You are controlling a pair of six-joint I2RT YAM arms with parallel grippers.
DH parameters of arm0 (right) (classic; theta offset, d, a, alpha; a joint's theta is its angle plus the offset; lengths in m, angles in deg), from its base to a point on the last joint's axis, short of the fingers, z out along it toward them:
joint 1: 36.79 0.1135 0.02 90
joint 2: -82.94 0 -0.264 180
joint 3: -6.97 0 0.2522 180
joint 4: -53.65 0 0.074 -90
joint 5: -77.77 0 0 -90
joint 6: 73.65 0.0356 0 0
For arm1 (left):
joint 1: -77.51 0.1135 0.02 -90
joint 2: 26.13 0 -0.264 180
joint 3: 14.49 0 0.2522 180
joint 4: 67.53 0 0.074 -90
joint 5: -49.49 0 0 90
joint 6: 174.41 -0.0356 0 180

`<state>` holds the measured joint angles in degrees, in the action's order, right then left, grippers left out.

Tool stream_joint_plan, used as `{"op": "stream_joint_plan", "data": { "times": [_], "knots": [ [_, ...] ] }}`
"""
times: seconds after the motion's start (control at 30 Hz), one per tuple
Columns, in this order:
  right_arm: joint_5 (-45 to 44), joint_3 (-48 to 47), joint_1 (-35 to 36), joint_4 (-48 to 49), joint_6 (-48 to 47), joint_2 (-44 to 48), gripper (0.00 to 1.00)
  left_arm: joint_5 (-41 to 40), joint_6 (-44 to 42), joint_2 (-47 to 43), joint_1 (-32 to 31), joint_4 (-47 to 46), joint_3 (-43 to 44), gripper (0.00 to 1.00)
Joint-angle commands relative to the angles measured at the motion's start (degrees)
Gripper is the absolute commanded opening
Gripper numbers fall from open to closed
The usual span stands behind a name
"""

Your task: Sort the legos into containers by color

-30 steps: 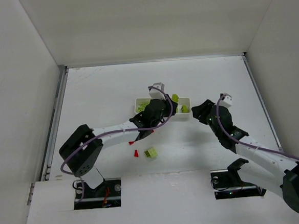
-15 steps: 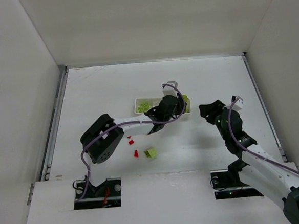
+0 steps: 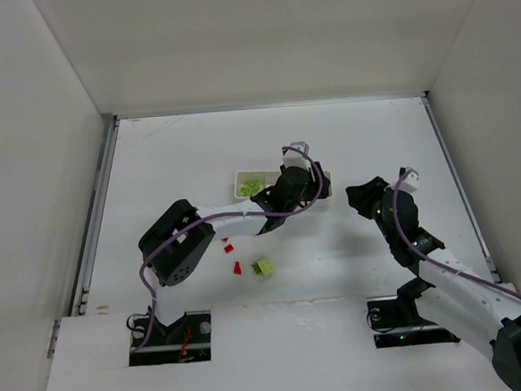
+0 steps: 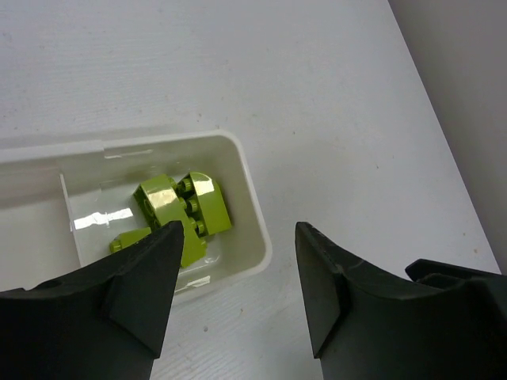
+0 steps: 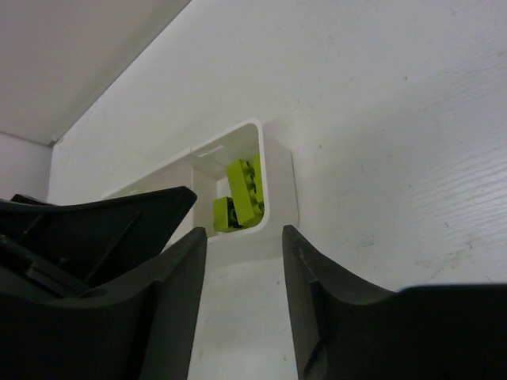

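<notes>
Left end effector (image 4: 238, 273) is spread wide, nothing between its matte black wedge-shaped fingers (image 4: 139, 285). It hangs just above the end compartment (image 4: 238, 170) of the tray (image 4: 257, 229). That compartment sits just ahead of and below the fingertips, a little toward the left finger.

The tray is smooth, thin white plastic with rounded corners and a shallow rim, and its floor throws a bright glare. In the compartment lies a small heap of lime bricks (image 4: 190, 206), glossy and hard with round studs showing. The top one has a curved shiny face, and the heap's long axis slants across the compartment.

The tray itself runs crosswise to the left end effector, with a thin wall closing off the next square on the left. The surface (image 4: 317, 95) is white, matte and faintly scuffed.

Right end effector (image 5: 242, 297) is spread too, gripping nothing. It sits low and clear of the tray's short end, which lies straight ahead between its fingers. From there one brick leans on end against the tray wall.

Behind the left end effector, back toward the arm bases, small red pieces (image 3: 237, 268) and one loose lime block (image 3: 264, 267) lie on the surface. Beyond its wrist, the tray's far compartment holds more lime legos (image 3: 251, 186).
</notes>
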<state>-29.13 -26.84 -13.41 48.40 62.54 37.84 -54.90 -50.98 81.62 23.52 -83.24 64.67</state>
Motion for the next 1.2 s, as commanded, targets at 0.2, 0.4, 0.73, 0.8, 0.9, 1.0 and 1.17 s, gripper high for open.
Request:
{"op": "stream_joint_plan", "data": {
  "times": [0.2, 0.4, 0.73, 0.8, 0.9, 1.0, 1.17],
  "knots": [
    [2.75, -2.09, 13.02, -1.3, -2.69, -2.62, 0.31, -1.69, 1.72, -20.09, 2.27, -2.52, -15.9, 0.55],
    [-0.4, -3.85, 32.27, -6.04, -2.69, -6.39, 0.47, -4.06, 5.59, -35.56, 5.35, 0.11, -31.29, 0.53],
    [-6.29, -19.66, 51.1, -10.01, -7.17, -27.74, 0.59, -5.65, 6.65, -52.18, 9.74, 11.44, -38.95, 0.5],
    [-6.65, -21.86, 51.72, -10.09, -7.52, -31.17, 0.59, -5.73, 6.56, -55.34, 10.71, 14.08, -39.74, 0.49],
    [-7.44, -23.62, 51.72, -10.97, -7.61, -34.25, 0.61, -5.39, 6.65, -58.96, 12.29, 16.02, -41.41, 0.48],
    [-8.05, -25.2, 51.72, -12.9, -7.35, -36.89, 0.61, -4.68, 6.73, -61.33, 13.09, 19.18, -42.11, 0.47],
    [-8.14, -28.02, 51.9, -15.81, -7.17, -41.11, 0.6, -4.68, 7.09, -64.32, 13.35, 21.82, -43.52, 0.46]
  ]
}}
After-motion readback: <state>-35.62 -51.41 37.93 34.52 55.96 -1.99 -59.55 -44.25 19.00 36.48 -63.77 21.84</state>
